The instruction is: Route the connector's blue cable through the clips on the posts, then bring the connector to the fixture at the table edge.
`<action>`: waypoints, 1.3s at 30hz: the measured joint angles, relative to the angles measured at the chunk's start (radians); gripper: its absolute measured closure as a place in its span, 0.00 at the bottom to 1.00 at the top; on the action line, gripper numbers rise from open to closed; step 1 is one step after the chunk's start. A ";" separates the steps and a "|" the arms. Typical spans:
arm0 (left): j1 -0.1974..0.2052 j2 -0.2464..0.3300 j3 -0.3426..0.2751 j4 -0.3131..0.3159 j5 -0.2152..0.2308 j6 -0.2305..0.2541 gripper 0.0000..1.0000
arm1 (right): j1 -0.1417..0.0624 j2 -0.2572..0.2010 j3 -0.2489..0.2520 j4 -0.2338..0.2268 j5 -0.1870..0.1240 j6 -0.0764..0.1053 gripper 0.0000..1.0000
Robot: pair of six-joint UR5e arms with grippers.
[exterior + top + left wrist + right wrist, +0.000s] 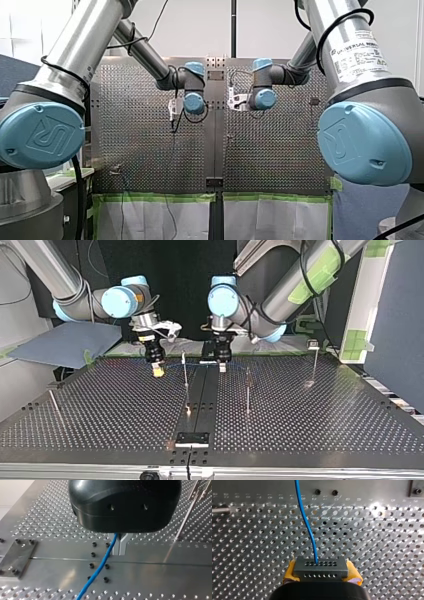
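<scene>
In the right wrist view a small grey connector sits clamped between the yellow pads of my right gripper, which is shut on it. The blue cable leaves the connector and runs ahead over the perforated plate. My left gripper is shut on the same blue cable, pinched between its metal fingertips low over the centre rail. In the top view my right gripper hangs left of a thin post, and my left gripper hangs right of it, the cable stretched between them.
More clip posts stand at the top view's middle, far right and near left. A black fixture plate sits at the near table edge on the centre rail. The perforated table spreads on both sides.
</scene>
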State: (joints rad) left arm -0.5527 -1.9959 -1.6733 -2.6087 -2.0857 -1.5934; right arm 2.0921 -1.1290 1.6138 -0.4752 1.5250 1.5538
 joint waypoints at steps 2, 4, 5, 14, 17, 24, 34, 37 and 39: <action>-0.005 -0.002 -0.005 0.009 0.000 -0.001 1.00 | -0.003 0.000 0.012 -0.007 0.003 0.000 1.00; -0.011 -0.003 -0.009 0.014 -0.001 -0.002 1.00 | -0.005 0.000 0.022 -0.013 0.004 0.002 1.00; -0.013 -0.003 -0.011 0.015 -0.001 -0.002 1.00 | -0.006 0.000 0.031 -0.020 0.005 0.003 1.00; -0.037 -0.020 -0.051 0.053 0.000 -0.001 1.00 | -0.011 0.002 0.080 -0.064 0.006 0.006 1.00; -0.044 -0.043 -0.055 0.063 0.000 -0.002 1.00 | -0.011 0.002 0.082 -0.063 0.006 0.007 1.00; -0.067 -0.076 -0.055 0.095 0.003 -0.017 1.00 | -0.011 0.003 0.089 -0.057 0.006 0.005 1.00; -0.093 -0.134 -0.051 0.125 0.002 -0.023 1.00 | -0.013 0.004 0.137 -0.073 0.009 0.002 1.00; -0.099 -0.139 -0.045 0.133 0.004 -0.025 1.00 | -0.015 0.004 0.152 -0.076 0.016 0.001 1.00; -0.102 -0.141 -0.041 0.136 0.003 -0.025 1.00 | -0.016 0.004 0.165 -0.085 0.019 0.002 1.00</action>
State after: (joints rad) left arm -0.6544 -2.1366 -1.7144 -2.4727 -2.0823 -1.6184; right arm 2.0758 -1.1254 1.7793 -0.5597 1.5442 1.5558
